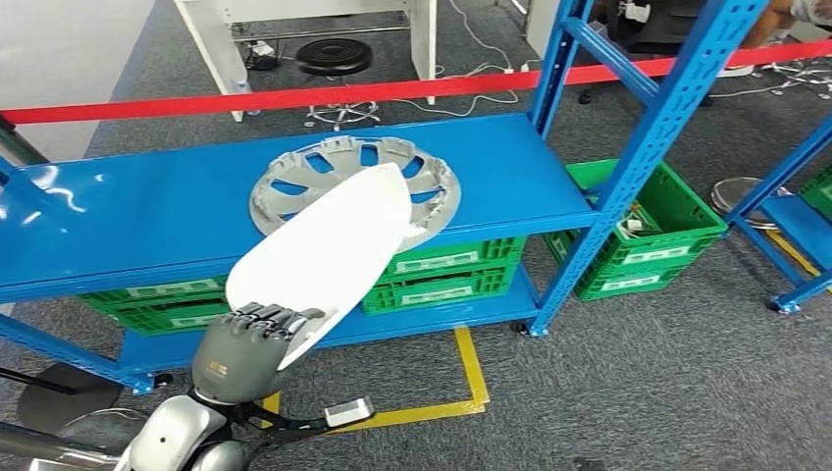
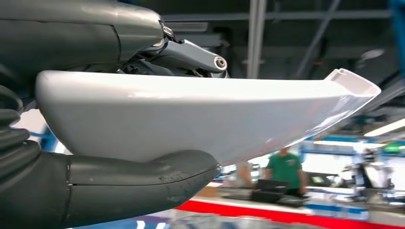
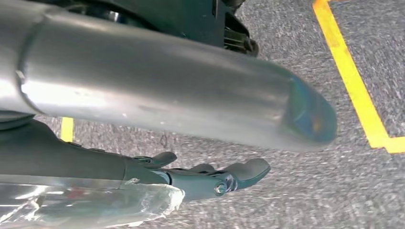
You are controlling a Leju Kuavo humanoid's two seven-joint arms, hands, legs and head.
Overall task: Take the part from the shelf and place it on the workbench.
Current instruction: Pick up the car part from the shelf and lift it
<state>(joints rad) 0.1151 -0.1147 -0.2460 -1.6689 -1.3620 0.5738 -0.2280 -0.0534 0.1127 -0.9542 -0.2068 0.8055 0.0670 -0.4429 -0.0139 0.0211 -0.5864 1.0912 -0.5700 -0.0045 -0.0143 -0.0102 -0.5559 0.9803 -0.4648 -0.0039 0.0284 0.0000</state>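
On the left of the head view, the left hand (image 1: 257, 345) grasps the near end of a long white part (image 1: 324, 250), fingers wrapped over its edge. The part slants up and away from the hand, so that its far tip hangs above the blue shelf (image 1: 137, 211) and overlaps the silver hubcap (image 1: 432, 182) lying flat there. From the wrist camera the grasp looks firm: the thick grey thumb (image 2: 143, 174) presses one face of the white part (image 2: 200, 114) while darker fingers (image 2: 191, 55) bear on the opposite side, and the part runs out well beyond the hand. It appears lifted clear of the shelf, though whether its tip brushes the hubcap I cannot tell. Green crates (image 1: 446, 270) sit on the lower level beneath, and yellow floor tape (image 1: 471, 368) marks the carpet just in front of the rack.

Further right, the right hand (image 3: 219, 176) hangs low over the carpet, its fingers loosely extended and holding nothing, beside its thick grey thumb.

My judgement: the pickup is done and the carry is the step in hand. No workbench is visible, so the next move calls for drawing the part back clear of the hubcap and the rack's upright, then turning toward the bench while keeping that long overhang steady
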